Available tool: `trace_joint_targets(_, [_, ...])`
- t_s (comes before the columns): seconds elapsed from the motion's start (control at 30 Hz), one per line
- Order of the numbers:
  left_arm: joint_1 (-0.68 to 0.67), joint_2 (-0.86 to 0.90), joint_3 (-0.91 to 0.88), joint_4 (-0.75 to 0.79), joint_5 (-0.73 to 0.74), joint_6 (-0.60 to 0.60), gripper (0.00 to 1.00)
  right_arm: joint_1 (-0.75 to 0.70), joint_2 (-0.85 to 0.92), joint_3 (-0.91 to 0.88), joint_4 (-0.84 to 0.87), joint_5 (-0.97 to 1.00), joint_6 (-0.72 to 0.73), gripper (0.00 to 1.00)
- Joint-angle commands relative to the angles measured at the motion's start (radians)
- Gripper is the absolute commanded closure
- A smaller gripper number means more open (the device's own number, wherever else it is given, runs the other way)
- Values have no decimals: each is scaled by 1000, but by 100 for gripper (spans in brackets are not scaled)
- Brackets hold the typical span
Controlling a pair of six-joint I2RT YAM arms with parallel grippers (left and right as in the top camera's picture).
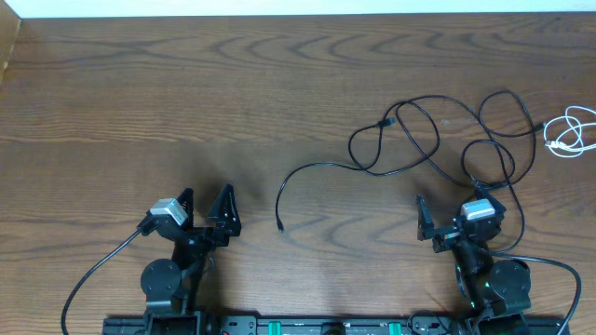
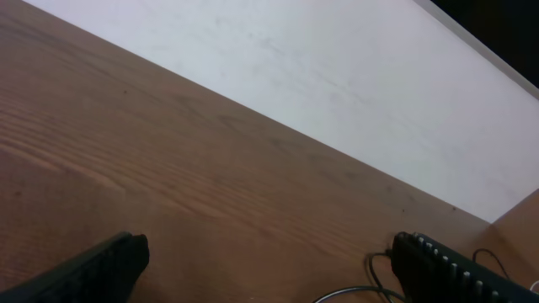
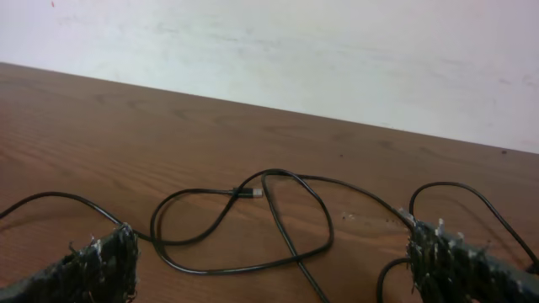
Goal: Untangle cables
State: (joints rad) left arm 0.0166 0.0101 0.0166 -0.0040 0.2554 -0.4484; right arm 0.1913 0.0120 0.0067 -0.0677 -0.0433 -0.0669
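Overhead, left gripper and right gripper both stood released. The black cable sprawled in loops just beyond the right gripper, and the white cable lay coiled right beside the black one's right end. Left wrist showed mostly bare bench. Right wrist showed a thin cord that looked limp and light, probably best pinched near its plug.

Overhead we look straight down; our wrist views skim the brown wooden tabletop low, the right sharing overhead's thin black cable.

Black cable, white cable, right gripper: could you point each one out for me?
black cable (image 1: 326, 166), overhead view, on its long stretch toward the free left end.
white cable (image 1: 559, 144), overhead view, on the small coil at far right.
right gripper (image 3: 271, 231), right wrist view, midway between its open fingertips.
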Motion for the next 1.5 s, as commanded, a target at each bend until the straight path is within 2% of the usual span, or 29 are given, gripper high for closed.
trace_joint_targets(0.0, [-3, -9, -13, -44, 5, 2, 2, 2, -6, -1, -5, 11, -13, 1])
trace_joint_targets(0.47, [-3, -6, -13, -44, 5, 2, 2, 2, -6, -1, -5, 11, -13, 1])
trace_joint_targets(0.57, [-2, -5, -13, -48, -121, 29, 2, 2, -6, -1, -5, 11, -13, 1])
trace_joint_targets(0.7, [-2, -3, -13, -39, -190, 31, 2, 2, -6, -1, -5, 11, -13, 1])
trace_joint_targets(0.77, [-2, -1, -13, -61, -300, 33, 2, 2, -6, -1, -5, 11, -13, 1])
trace_joint_targets(0.9, [0, 26, -13, -55, -412, 98, 2, 2, -6, -1, -5, 11, -13, 1])
trace_joint_targets(1.47, [0, 178, -13, -55, -414, 100, 2, 2, -6, -1, -5, 11, -13, 1])
